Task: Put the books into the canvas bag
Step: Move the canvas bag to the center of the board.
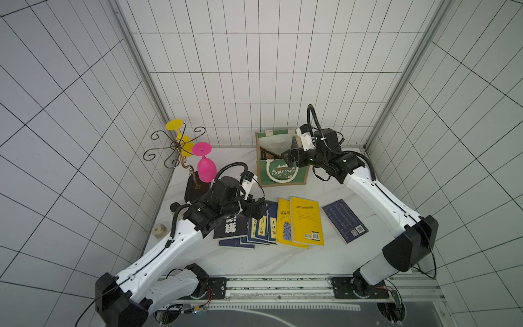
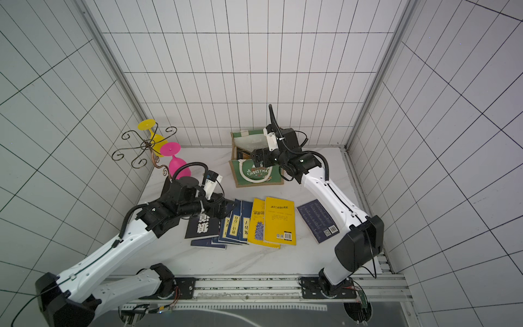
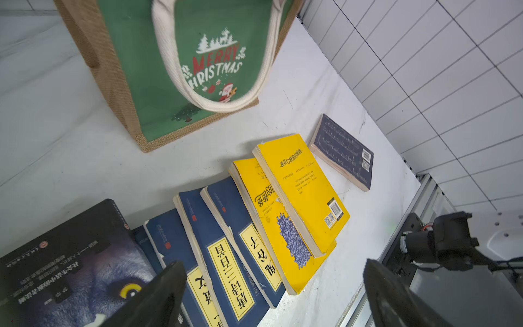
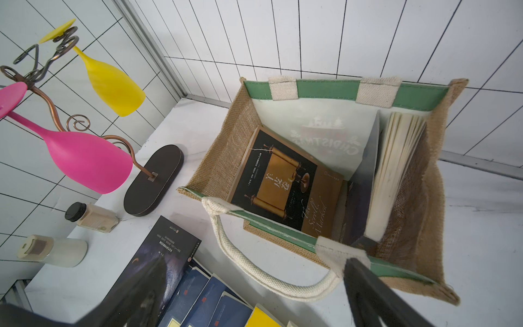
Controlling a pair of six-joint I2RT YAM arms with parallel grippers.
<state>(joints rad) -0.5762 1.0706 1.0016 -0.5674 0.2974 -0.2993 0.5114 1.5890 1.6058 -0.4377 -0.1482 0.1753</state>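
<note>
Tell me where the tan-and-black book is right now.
In the right wrist view the tan-and-black book lies tilted inside the canvas bag, beside a book standing on edge; the bag stands at the table's far side.

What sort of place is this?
Probably a robot test cell, not a home: left arm and right arm mounted on a rail, gridded wall panels around a table, books and canvas bag as props.

My right claw (image 2: 257, 159) hangs over the mouth of the canvas bag (image 2: 276, 177). My left claw (image 2: 228, 208) moves well above the fanned navy books (image 2: 236, 228). Two yellow books (image 2: 280, 220) overlap beside them. A lone navy book (image 2: 318, 220) lies apart on the counter (image 2: 254, 260).
</note>
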